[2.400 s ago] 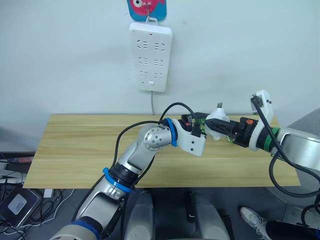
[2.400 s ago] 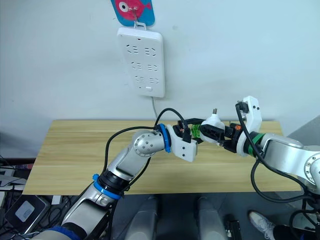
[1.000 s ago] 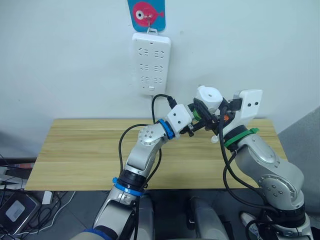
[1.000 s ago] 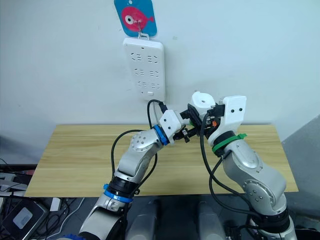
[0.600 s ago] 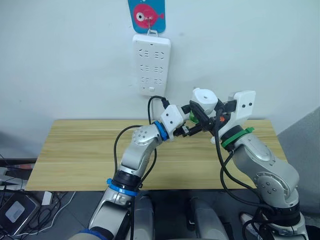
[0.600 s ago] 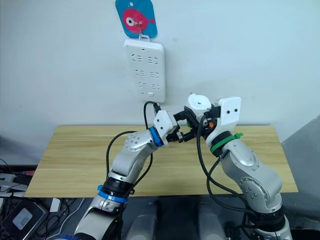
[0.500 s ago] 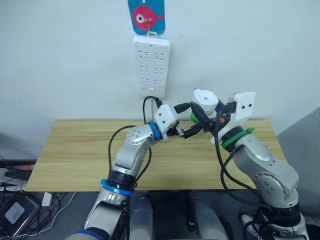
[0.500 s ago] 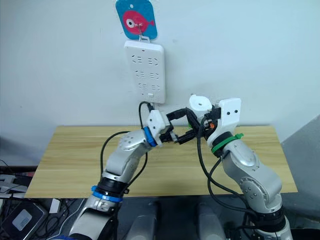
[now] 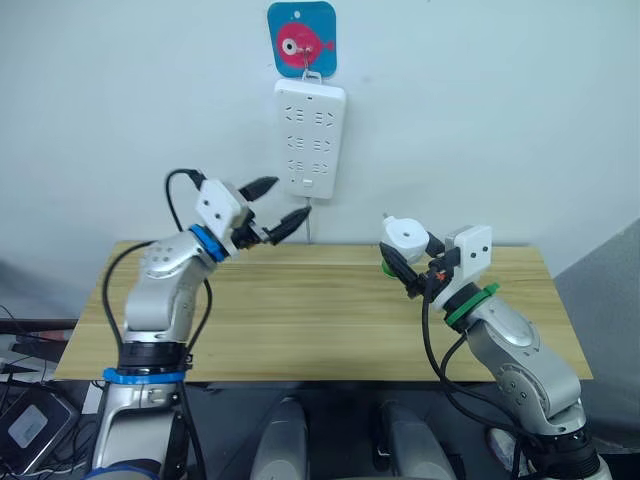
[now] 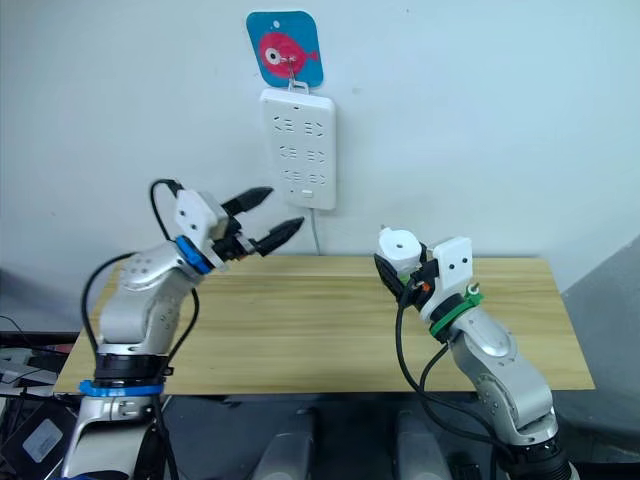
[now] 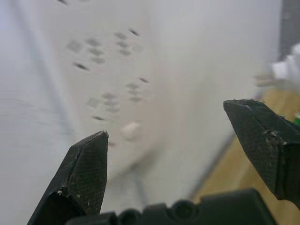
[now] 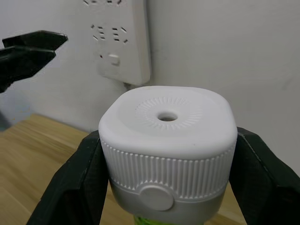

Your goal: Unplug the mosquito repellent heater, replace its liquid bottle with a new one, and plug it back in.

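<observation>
1. Your right gripper (image 9: 400, 262) is clamped on the heater (image 9: 404, 238); its two black fingers (image 12: 77, 180) press the white body from both sides, and the round vented top faces up.
2. A sliver of green shows just below the heater's white shell, between the jaws; you can see it is something seated in the underside, but not how far it sits in.
3. The heater is held in the air above the wooden table (image 9: 330, 310), well apart from the power strip (image 9: 309, 139) on the wall.
4. Your left gripper (image 9: 278, 206) has its jaws spread wide with nothing between them.
5. The power strip lies just beyond the tips of the left jaws, with a gap between them.
6. A blue card with a pink fish (image 9: 302, 38) hangs above the strip.
</observation>
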### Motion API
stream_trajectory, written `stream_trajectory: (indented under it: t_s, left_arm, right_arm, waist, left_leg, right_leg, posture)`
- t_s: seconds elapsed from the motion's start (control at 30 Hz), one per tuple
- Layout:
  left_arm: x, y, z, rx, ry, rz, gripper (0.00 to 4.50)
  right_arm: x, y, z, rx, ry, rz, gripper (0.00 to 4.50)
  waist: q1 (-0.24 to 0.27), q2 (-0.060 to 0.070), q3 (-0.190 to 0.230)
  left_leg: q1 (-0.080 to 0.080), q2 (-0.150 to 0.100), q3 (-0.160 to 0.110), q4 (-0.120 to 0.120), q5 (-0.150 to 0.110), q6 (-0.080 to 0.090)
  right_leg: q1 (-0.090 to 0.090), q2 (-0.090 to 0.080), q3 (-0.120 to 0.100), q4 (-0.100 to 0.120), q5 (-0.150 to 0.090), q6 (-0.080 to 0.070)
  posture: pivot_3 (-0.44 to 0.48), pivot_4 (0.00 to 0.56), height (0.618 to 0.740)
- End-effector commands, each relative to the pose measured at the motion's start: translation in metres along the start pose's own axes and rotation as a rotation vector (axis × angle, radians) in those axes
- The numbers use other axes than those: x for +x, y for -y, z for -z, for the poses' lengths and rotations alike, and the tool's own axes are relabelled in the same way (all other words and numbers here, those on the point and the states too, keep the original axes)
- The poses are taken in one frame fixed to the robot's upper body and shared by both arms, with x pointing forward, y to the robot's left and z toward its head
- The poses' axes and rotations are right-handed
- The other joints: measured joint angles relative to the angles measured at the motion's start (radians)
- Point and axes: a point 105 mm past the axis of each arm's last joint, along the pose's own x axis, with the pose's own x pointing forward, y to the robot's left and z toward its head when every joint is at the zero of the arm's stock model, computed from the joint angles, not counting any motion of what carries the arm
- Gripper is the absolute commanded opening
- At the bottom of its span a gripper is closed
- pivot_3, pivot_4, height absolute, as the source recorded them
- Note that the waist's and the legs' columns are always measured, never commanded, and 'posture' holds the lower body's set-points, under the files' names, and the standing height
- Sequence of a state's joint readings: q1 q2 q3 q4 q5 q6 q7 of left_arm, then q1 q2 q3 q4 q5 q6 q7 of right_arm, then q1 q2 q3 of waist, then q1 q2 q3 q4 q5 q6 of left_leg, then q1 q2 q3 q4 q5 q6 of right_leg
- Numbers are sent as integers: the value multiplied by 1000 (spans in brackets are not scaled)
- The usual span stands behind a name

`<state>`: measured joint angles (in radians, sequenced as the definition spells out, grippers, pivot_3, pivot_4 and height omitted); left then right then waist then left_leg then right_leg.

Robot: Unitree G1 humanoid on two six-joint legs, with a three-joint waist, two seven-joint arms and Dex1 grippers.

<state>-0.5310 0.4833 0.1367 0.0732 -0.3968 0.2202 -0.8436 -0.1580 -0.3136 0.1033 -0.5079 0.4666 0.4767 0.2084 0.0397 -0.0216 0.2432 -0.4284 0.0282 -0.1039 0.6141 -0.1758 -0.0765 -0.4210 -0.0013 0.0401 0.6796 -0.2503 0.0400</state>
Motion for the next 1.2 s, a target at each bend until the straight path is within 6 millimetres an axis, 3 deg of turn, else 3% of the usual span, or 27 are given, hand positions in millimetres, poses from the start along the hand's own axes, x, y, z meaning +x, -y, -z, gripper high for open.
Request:
stream_trajectory:
  t_s: [0.03, 0.13, 0.5, 0.7, 0.9, 1.03, 1.2]
  left_arm:
    - [-2, -20, -15, 63, 26, -16, 4500]
    - [4, -33, -19, 95, 23, -21, 4500]
    - [56, -38, -2, 154, -11, 92, 4500]
    - [78, -23, -7, 133, 15, 199, 4500]
    - [82, 2, -7, 55, 8, 394, 4500]
    - [81, -1, -12, -24, 19, 396, 4500]
    - [83, -6, -18, -124, 42, 364, 3302]
  right_arm:
    - [4, -6, -19, -33, 75, -36, 3107]
    - [7, -6, -22, -35, 86, -37, 3107]
    - [14, -8, -33, -31, 120, -24, 3107]
    - [12, -8, -34, -51, 114, -19, 3107]
    - [13, -11, -38, -33, 121, -21, 3107]
    - [13, -12, -41, 1, 120, -18, 3107]
    - [15, -15, -45, 9, 103, -34, 3107]
  waist:
    - [10, 0, -3]
    - [19, -1, -8]
    - [40, -7, -18]
    - [42, -8, -21]
    - [37, -9, -22]
    - [34, -9, -22]
    - [34, -9, -22]
  left_leg:
    - [0, 0, 0, 0, 0, 0]
    - [1, 1, -1, 0, 0, 0]
    - [1, 0, 1, 0, 0, 0]
    - [1, 0, 0, 0, 0, 0]
    - [1, 0, 1, 0, 0, 0]
    - [1, 0, 0, 0, 0, 0]
    - [1, 0, 0, 0, 0, 0]
  right_leg:
    - [0, 0, 0, 0, 0, 0]
    - [0, 1, -1, 1, 0, 0]
    - [1, 1, 0, 0, 1, -2]
    - [1, 2, -1, 1, 3, -5]
    - [1, 1, 0, 0, 3, -5]
    - [1, 2, 0, 1, 3, -5]
    - [1, 1, 0, 1, 3, -5]
  posture:
    - [283, 144, 740]
    - [275, 139, 740]
    - [236, 123, 740]
    - [225, 119, 740]
    - [221, 119, 740]
    - [222, 119, 740]
    - [220, 125, 740]
